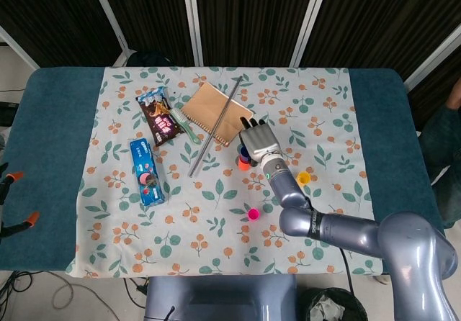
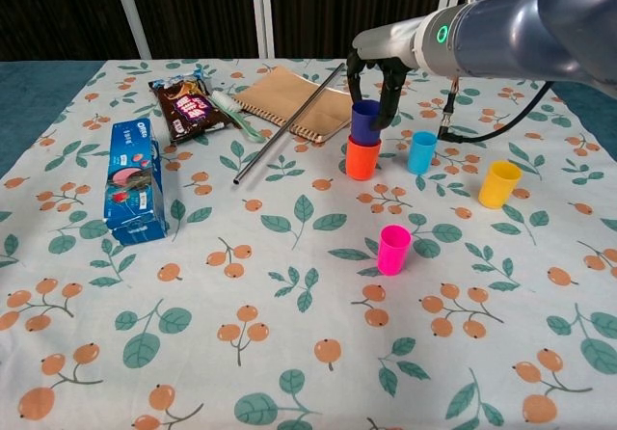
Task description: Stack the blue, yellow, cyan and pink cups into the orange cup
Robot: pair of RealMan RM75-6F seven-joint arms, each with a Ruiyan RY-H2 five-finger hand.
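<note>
The blue cup (image 2: pixel 365 121) sits nested in the top of the orange cup (image 2: pixel 362 159) in the chest view. My right hand (image 2: pixel 377 68) reaches down from above, its fingers (image 2: pixel 389 94) on either side of the blue cup, holding it. In the head view my right hand (image 1: pixel 258 142) covers most of the blue cup, and both the blue and orange cups peek out at its left. The cyan cup (image 2: pixel 420 152) stands just right of the stack, the yellow cup (image 2: pixel 498 183) further right, and the pink cup (image 2: pixel 393 249) nearer the front. My left hand is at the far left edge of the head view, out of the chest view.
A brown notebook (image 2: pixel 294 102) with a metal rod (image 2: pixel 287 126) across it lies just behind and left of the stack. A toothbrush (image 2: pixel 236 112), a snack packet (image 2: pixel 188 105) and a blue biscuit box (image 2: pixel 133 181) lie to the left on the floral cloth (image 2: pixel 289 353).
</note>
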